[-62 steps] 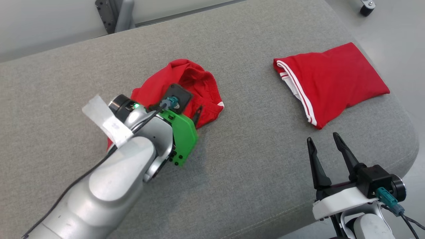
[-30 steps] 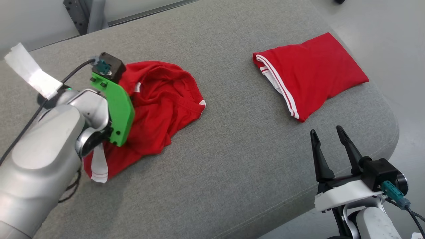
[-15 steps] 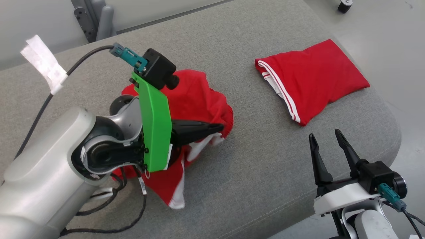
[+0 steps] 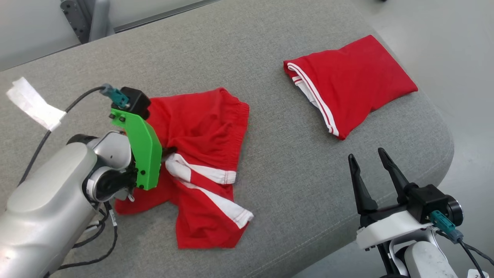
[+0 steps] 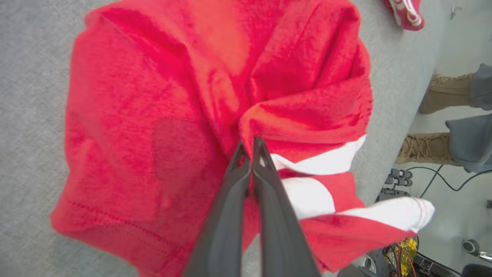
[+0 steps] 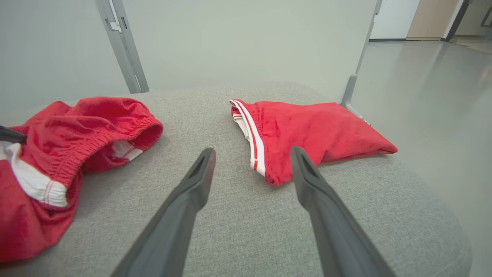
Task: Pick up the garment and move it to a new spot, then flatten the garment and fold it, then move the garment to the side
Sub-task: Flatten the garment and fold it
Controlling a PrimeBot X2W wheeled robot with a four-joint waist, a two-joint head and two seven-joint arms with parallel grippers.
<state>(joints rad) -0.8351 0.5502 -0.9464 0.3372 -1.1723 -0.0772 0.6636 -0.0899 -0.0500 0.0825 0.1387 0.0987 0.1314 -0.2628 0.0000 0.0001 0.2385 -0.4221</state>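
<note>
Red garment (image 4: 200, 135) (white-trimmed shorts) lies crumpled on the grey cushion (image 4: 301, 185).

Red white-trimmed garment (image 4: 200, 154), grey cushion (image 4: 289, 181)

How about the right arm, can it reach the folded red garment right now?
Probably yes: the right gripper stands open and empty, pointing toward the folded garment, with bare grey cushion between them.

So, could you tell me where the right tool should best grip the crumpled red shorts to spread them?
Probably the elastic waistband of the shorts, approached from the robot's right: it stands raised and open toward the right tool, while the left tool pinches the middle.
</note>
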